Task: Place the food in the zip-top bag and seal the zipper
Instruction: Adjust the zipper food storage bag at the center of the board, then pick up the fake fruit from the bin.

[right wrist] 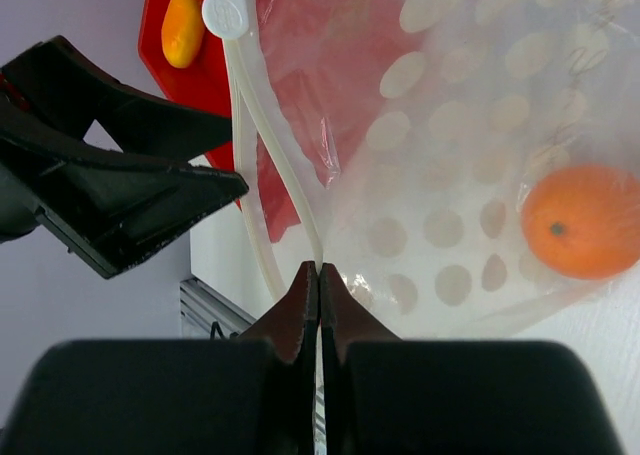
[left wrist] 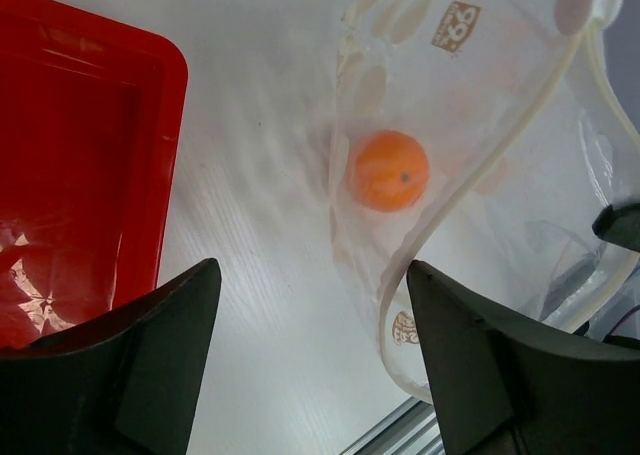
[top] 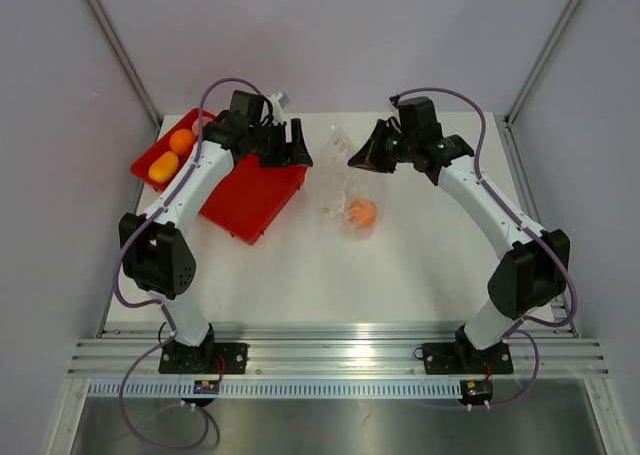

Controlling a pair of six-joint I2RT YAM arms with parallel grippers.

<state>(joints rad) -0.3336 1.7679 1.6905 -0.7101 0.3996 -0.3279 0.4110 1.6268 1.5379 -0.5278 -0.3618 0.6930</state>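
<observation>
Right tool (right wrist: 318, 273) pinched on zip-top bag (right wrist: 470, 95) rim, left tool (left wrist: 312, 280) spread wide, both reaching inward

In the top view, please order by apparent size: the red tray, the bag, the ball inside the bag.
Largest: tray, partly under the left arm.
Then: bag.
Smallest: ball.

The white table (top: 330, 275) carries a red tray (top: 255, 203) at the upper left of the top view and a clear zip-top bag (top: 338, 185) near the centre.
</observation>
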